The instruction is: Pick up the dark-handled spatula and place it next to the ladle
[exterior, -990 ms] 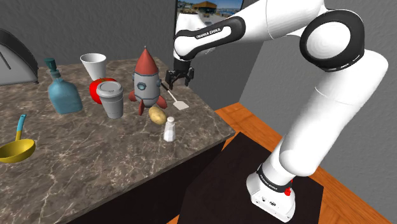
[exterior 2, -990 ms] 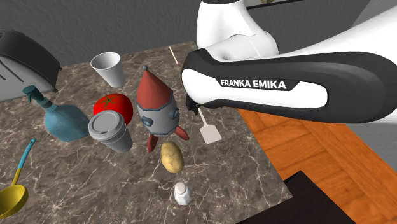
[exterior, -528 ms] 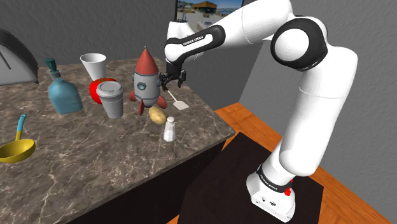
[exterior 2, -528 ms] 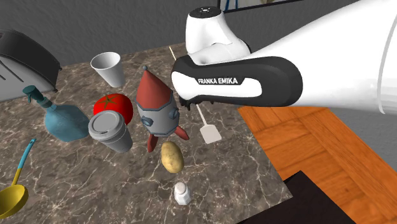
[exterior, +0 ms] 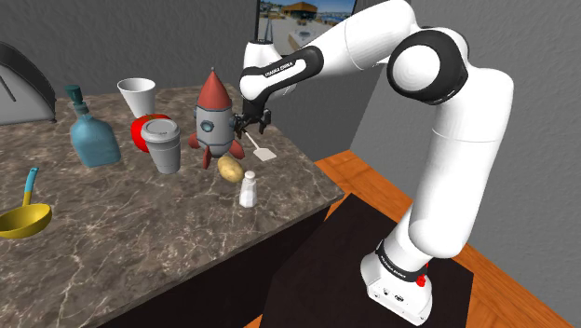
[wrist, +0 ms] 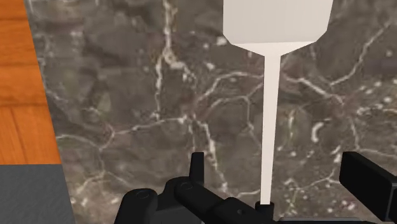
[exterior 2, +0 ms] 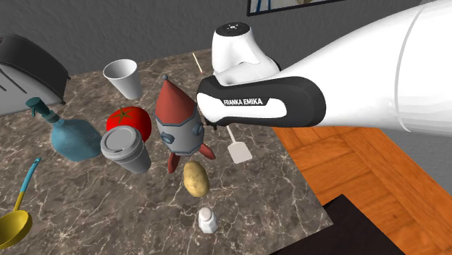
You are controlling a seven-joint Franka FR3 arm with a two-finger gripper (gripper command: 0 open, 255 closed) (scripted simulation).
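Claw (exterior: pixel 253 121) wide open over the spatula (wrist: pixel 268 127), nothing gripped yet
The yellow ladle (exterior: pixel 20 222) is seen well off toward the shoulder view's left of the claw, with the toy rocket (exterior: pixel 213 119) just beside the claw on that side. The fingers (wrist: pixel 197 167) are spread apart, the white shaft laid between them on the marble counter (exterior: pixel 140 214) and the blade out ahead; probably no contact is made.

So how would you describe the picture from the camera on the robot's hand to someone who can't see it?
A white spatula lies on a dark marbled countertop. Its thin shaft runs down between the two fingers of the open black gripper, which stand apart without touching it. Orange wood floor shows past the counter's edge.
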